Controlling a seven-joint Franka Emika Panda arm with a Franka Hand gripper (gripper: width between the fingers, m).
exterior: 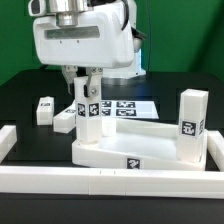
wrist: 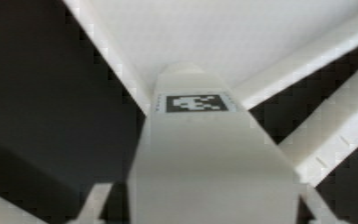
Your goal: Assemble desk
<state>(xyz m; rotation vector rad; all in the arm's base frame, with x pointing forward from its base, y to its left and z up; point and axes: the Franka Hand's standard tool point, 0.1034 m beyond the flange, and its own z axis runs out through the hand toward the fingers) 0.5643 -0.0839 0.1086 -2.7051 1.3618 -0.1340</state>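
The white tabletop (exterior: 135,150) lies flat with its raised rims up, and it fills the upper middle of the wrist view as the tabletop (wrist: 229,40). One white leg (exterior: 192,125) stands upright on its corner at the exterior view's right. My gripper (exterior: 88,96) is shut on a second upright leg (exterior: 88,118) at the tabletop's corner on the exterior view's left. In the wrist view this leg (wrist: 194,150) runs away from my gripper (wrist: 206,202), its marker facing the camera, with one finger on either side of it. The leg's lower end rests on the tabletop's corner.
Two loose legs (exterior: 44,110) (exterior: 63,120) lie on the black table at the exterior view's left. The marker board (exterior: 128,107) lies behind the tabletop. White border rails (exterior: 100,185) run along the front and both sides.
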